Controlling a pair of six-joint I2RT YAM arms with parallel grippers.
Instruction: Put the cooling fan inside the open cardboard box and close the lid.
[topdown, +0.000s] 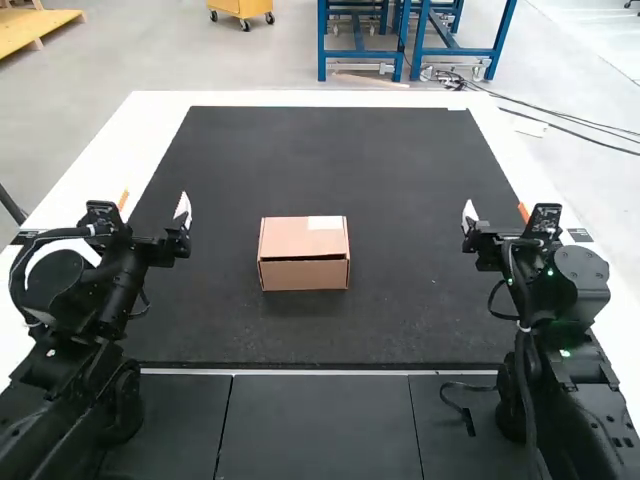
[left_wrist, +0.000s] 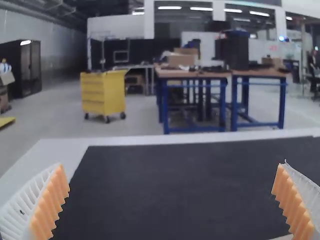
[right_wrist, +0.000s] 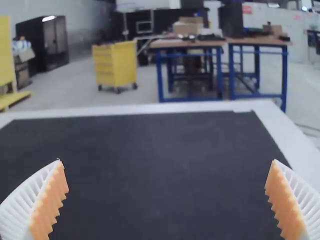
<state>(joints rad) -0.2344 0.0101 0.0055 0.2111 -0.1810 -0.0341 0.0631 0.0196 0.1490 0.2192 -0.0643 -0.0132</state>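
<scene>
Left claw (topdown: 153, 205) spread wide at left side, level, facing forward; right claw (topdown: 495, 213) likewise at right.

One cardboard box (topdown: 304, 253), one black mat (topdown: 300, 160)

The cardboard box (topdown: 304, 254) sits centred on the mat (topdown: 300, 150).

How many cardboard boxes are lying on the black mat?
1. The cardboard box stands at the middle of the black mat, its lid shut; its contents are hidden.
</scene>
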